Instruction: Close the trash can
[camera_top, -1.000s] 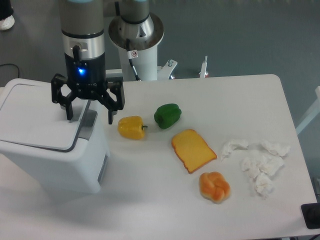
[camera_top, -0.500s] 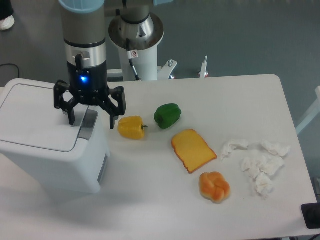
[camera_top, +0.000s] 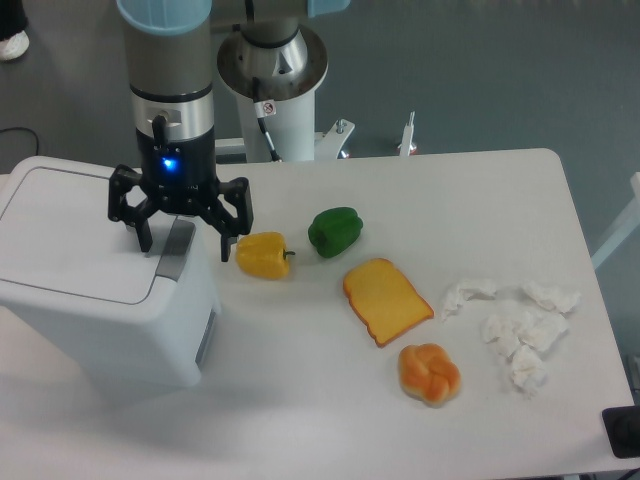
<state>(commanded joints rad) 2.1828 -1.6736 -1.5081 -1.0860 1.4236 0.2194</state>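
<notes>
The trash can (camera_top: 95, 300) is a large white boxy bin at the left of the table. Its flat white lid (camera_top: 70, 235) lies down on the body. A grey latch panel (camera_top: 175, 247) sits at the lid's right edge. My gripper (camera_top: 183, 245) hangs open just above that latch panel. Its left finger is over the lid's edge and its right finger is off the bin's right side. Nothing is between the fingers.
A yellow pepper (camera_top: 263, 255) lies just right of the gripper, with a green pepper (camera_top: 334, 230) beyond it. A bread slice (camera_top: 387, 300), a bun (camera_top: 429, 373) and crumpled white tissues (camera_top: 515, 325) lie further right. The robot base (camera_top: 272, 75) stands behind the table.
The gripper has lowered slightly and shifted a little to the right over the latch panel. The lid has gone down flat on the bin.
</notes>
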